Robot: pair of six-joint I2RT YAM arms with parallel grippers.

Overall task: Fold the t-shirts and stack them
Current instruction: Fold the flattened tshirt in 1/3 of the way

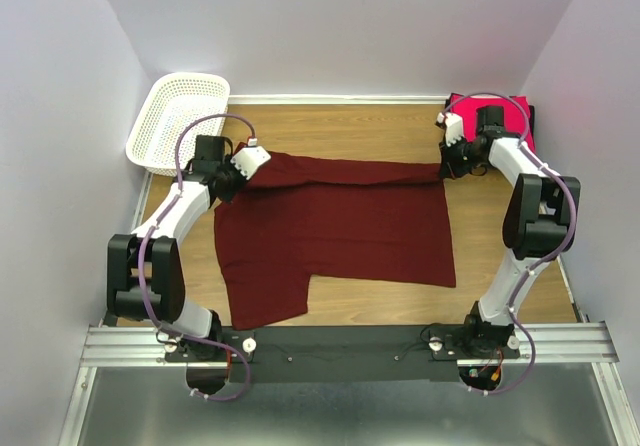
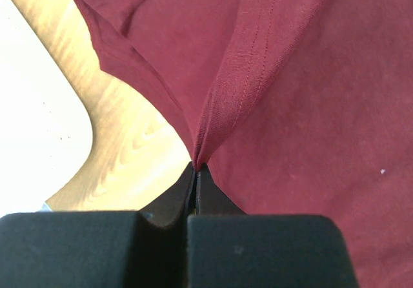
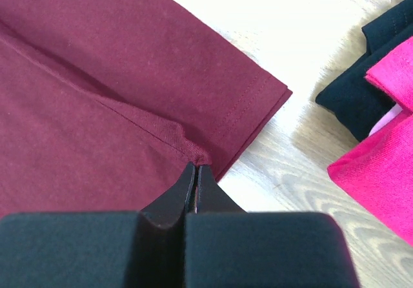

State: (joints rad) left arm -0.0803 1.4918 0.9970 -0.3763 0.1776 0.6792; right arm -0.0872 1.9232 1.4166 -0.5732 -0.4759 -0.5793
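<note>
Left fingers (image 2: 196, 175) and right fingers (image 3: 196, 172) are clamped tight on the maroon shirt (image 1: 330, 226), mid-fold. Right of it, the pink shirt (image 3: 387, 185) and black shirt (image 3: 348, 88) look already stacked.

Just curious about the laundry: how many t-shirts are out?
3: the maroon t-shirt spread across the middle; the pink t-shirt at the far right corner; the black t-shirt showing at its edge. Others may be hidden.

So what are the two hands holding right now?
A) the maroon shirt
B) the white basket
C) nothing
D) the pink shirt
A: the left hand and right hand are each shut on a pinch of the maroon shirt, at opposite ends of its far edge.
</note>
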